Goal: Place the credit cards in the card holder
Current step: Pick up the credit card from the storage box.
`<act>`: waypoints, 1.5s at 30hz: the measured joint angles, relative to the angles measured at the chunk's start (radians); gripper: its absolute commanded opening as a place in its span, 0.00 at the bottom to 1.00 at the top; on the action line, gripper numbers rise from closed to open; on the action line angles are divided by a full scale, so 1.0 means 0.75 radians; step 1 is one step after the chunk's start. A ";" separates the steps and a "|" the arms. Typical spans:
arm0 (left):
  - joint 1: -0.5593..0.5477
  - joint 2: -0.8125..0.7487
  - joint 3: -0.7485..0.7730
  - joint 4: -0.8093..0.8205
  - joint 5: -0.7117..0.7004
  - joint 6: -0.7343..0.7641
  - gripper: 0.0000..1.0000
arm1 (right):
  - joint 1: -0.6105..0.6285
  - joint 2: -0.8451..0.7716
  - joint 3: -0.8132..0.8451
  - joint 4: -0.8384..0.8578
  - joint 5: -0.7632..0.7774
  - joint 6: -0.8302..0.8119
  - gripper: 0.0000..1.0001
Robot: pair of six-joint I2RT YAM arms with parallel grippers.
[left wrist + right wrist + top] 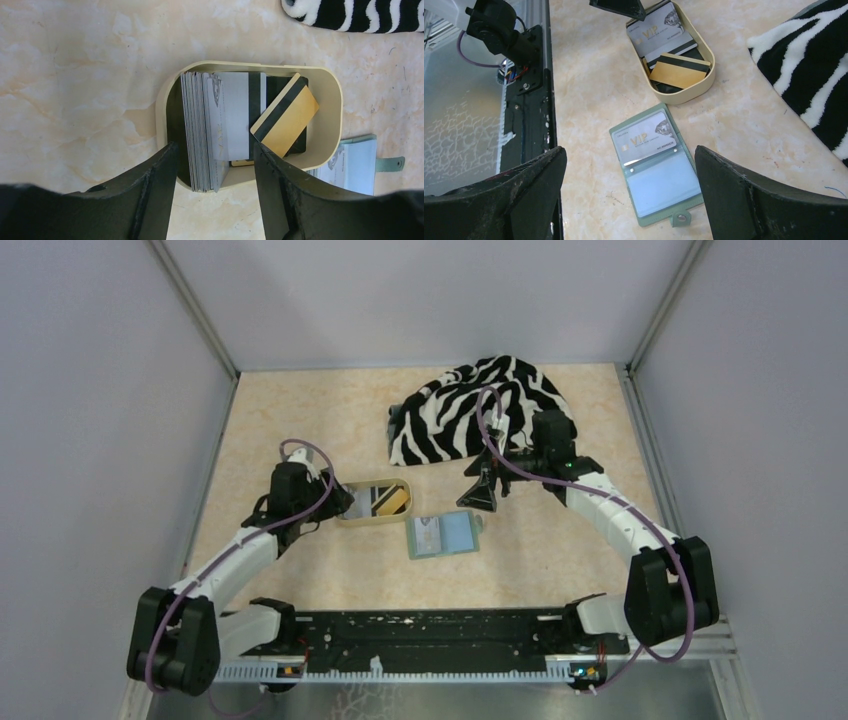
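The sage-green card holder (445, 536) lies open on the table, and one silver VIP card (646, 137) sits in its upper pocket. More credit cards lie in a tan oval tray (350, 515): a stack of silver cards on edge (197, 130) and a gold card with a dark stripe (290, 120). My left gripper (337, 502) is open at the tray's left end, its fingers either side of the silver stack (215, 152), holding nothing. My right gripper (483, 496) is open and empty above the holder (656, 175); in the right wrist view (629, 154) its fingers flank the holder.
A zebra-striped cloth (480, 410) lies at the back right, close behind the right arm. The black base rail (430, 635) runs along the near edge. Grey walls enclose the table on three sides. The holder's snap tab (680, 218) points toward the right gripper.
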 measured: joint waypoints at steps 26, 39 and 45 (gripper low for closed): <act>0.048 0.250 0.069 0.092 0.165 -0.006 0.58 | 0.000 0.000 0.000 -0.004 -0.005 -0.010 0.97; 0.049 0.248 0.097 0.034 0.167 -0.006 0.50 | 0.000 0.000 0.000 -0.005 -0.005 -0.011 0.97; 0.052 0.195 0.103 -0.003 0.166 -0.006 0.50 | 0.000 0.000 0.000 -0.006 -0.006 -0.011 0.97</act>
